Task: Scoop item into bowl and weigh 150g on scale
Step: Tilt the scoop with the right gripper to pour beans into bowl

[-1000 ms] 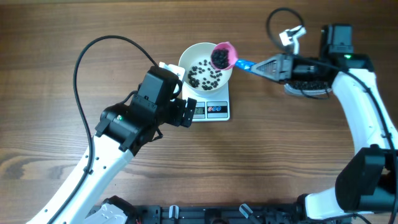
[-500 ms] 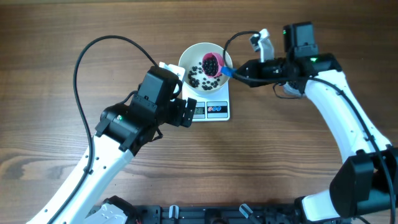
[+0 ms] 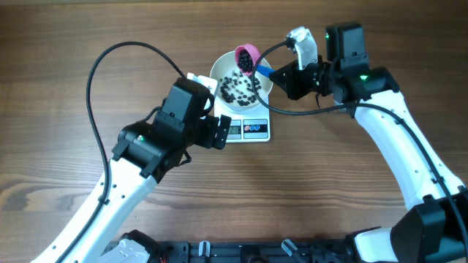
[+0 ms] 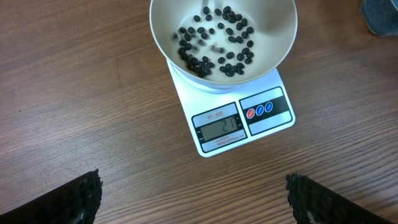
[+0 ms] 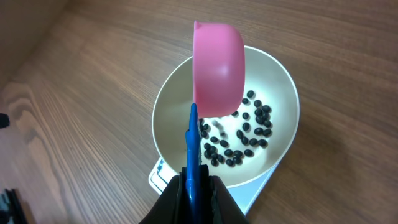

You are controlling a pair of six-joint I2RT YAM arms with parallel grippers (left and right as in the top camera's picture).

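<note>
Right fingers [image 5: 169, 202] clamp the pink scoop [image 5: 217, 68] by its handle, long axis reaching over the bowl [image 4: 277, 28]; pellets [image 5: 249, 130] lie inside the bowl, which sits on the scale [image 4: 217, 127]. Left fingers [image 4: 74, 199] gape empty.

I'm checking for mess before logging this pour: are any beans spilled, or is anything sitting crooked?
Nothing stands out. The beans all lie inside the bowl, which sits upright on the scale; none show on the table. The pink scoop, tipped over the bowl in the right gripper, is pouring.
</note>
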